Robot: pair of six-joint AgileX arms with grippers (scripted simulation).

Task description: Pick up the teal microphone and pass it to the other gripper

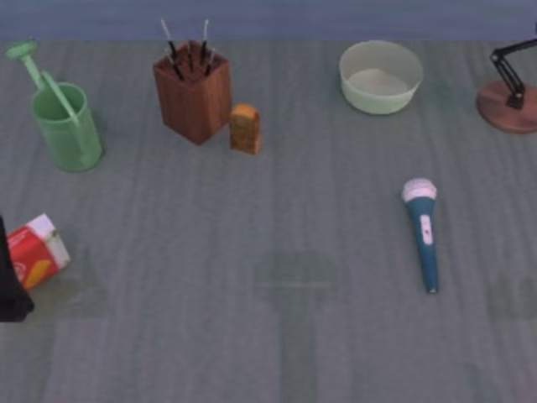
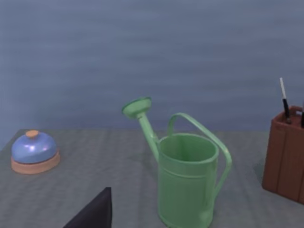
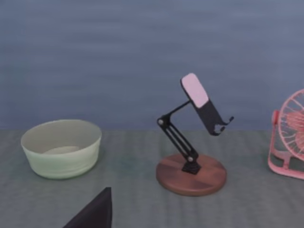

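Grey-green cloth covers the table (image 1: 277,336), with a plain blue wall behind it. On the table's right half the teal microphone (image 1: 422,232) lies flat and alone, white-grey head toward the far edge and tapered handle toward the near edge, its small white switch patch facing up. It sits well apart from everything else, so a grasp from above looks unobstructed, and I judge that the pick has not begun. Along the far edge stand a green watering can (image 1: 63,122) at the left, a wooden pen holder (image 1: 193,96) with an orange block (image 1: 245,128) just beside it, a pale green bowl (image 1: 380,76), and a phone stand (image 1: 512,92) on a round wooden base, cut off by the right edge. A red and white carton (image 1: 35,251) lies near the left edge, touching or just beside a black shape (image 1: 10,285) that is probably part of the left arm; too little shows to be sure. The right arm does not appear from above. Each wrist view shows only a dark pointed tip (image 2: 95,213) (image 3: 95,213) at its border, so whether either gripper is spread or closed cannot be told. The left wrist view also shows a blue bell (image 2: 34,151); the right wrist view shows a pink fan (image 3: 289,137), cut off.
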